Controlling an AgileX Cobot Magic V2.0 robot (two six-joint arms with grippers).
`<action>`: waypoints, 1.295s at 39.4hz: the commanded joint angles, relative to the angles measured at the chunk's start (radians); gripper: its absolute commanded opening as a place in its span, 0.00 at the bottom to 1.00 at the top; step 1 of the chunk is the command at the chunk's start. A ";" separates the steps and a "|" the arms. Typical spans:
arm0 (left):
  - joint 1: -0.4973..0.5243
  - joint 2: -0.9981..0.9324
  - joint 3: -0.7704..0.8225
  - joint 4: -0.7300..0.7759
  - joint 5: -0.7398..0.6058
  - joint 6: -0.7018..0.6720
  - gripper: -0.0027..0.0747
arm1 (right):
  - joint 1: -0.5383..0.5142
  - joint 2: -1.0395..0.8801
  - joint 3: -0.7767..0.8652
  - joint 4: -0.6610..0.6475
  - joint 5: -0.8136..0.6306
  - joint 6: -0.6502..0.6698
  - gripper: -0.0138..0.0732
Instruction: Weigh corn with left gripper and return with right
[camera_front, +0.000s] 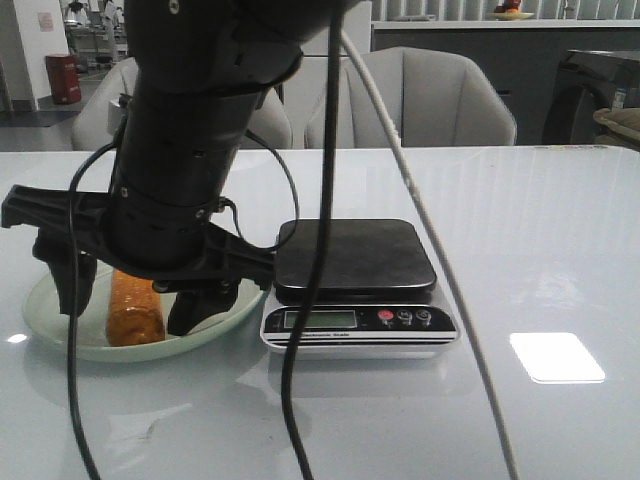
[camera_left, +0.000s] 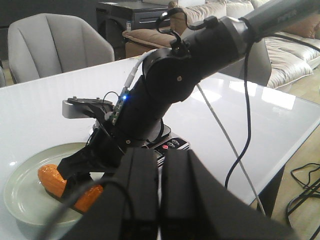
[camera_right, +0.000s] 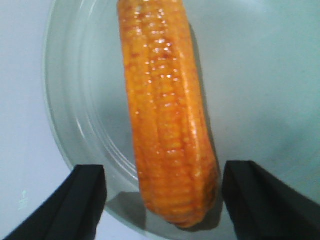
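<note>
The orange-yellow corn (camera_front: 135, 316) lies on the pale green plate (camera_front: 60, 335) at the left of the table. My right gripper (camera_front: 128, 298) hangs over it, open, with one finger on each side of the cob and neither touching it. The right wrist view shows the corn (camera_right: 167, 125) lying lengthwise between the spread fingers of my right gripper (camera_right: 172, 200) on the plate (camera_right: 250, 75). My left gripper (camera_left: 159, 156) is shut and empty, held back from the plate (camera_left: 20, 185); past it the corn (camera_left: 50, 180) shows under the right arm. The left gripper is out of the front view.
A black-topped kitchen scale (camera_front: 355, 255) with a display and buttons stands just right of the plate, nothing on it. The right arm's cables (camera_front: 300, 350) hang across the scale's front. Grey chairs (camera_front: 440, 95) stand behind the table's far edge.
</note>
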 joint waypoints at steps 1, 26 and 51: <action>-0.006 -0.020 -0.023 -0.016 -0.077 -0.001 0.18 | -0.021 -0.108 -0.035 -0.001 0.010 -0.001 0.84; -0.006 -0.020 -0.023 -0.016 -0.077 -0.001 0.18 | -0.193 -0.414 -0.032 0.008 0.406 -0.478 0.84; -0.006 -0.020 -0.023 -0.016 -0.077 -0.001 0.18 | -0.292 -0.802 0.289 0.024 0.285 -0.711 0.84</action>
